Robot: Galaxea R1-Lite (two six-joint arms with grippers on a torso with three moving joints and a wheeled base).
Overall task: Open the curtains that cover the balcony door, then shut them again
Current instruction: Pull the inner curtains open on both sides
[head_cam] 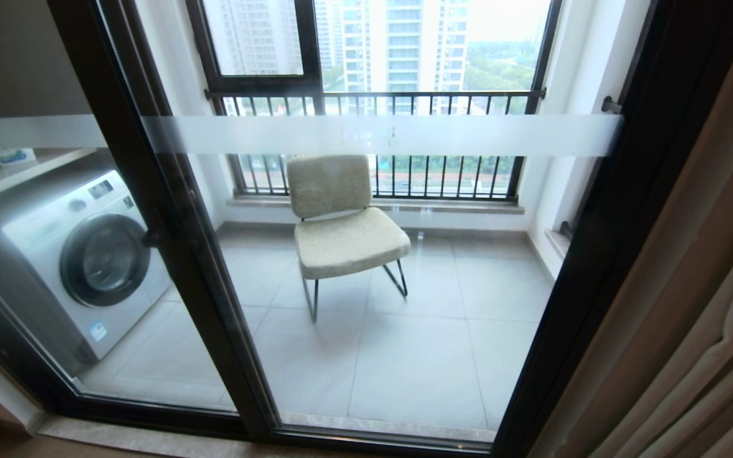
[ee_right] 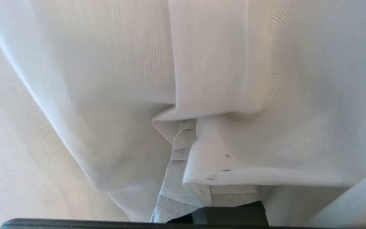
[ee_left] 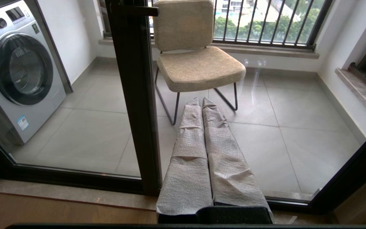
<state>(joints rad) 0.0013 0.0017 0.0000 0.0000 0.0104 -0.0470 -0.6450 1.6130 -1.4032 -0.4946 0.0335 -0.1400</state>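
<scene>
Balcony door [head_cam: 404,267] stands uncovered across most of the head view: clear glass in a thick black frame, frosted white band [head_cam: 379,135] running level across the upper part. Curtains [head_cam: 697,305] bunched in vertical beige-grey folds at the right edge of that view, just beside the door's right frame post. Neither arm shows in the head view. Through the glass: padded beige chair [head_cam: 341,222] on thin metal legs, on a tiled balcony floor [head_cam: 417,356]; white front-loading washing machine [head_cam: 80,254] to the left behind the other pane; a black-railed window [head_cam: 379,95] with tower blocks beyond. Left gripper [ee_left: 200,103] hangs low before the door, well apart from the curtains; its two wrapped fingers [ee_left: 189,152] lie pressed together side by side, nothing between them, tips pointing toward the chair through the glass. Door's centre post [ee_left: 135,95] sits just beside the fingers in that view. Right gripper [ee_right: 186,143] is buried in the white sheers [ee_right: 106,95]: thin translucent folds drape over and around it on all sides, filling the whole right wrist view. Only a strip of its wrapped fingers [ee_right: 176,187] shows between two hemmed edges of sheer; the jaws are closed together. Cloth lies on the fingers, but whether any is pinched between them cannot be told.
</scene>
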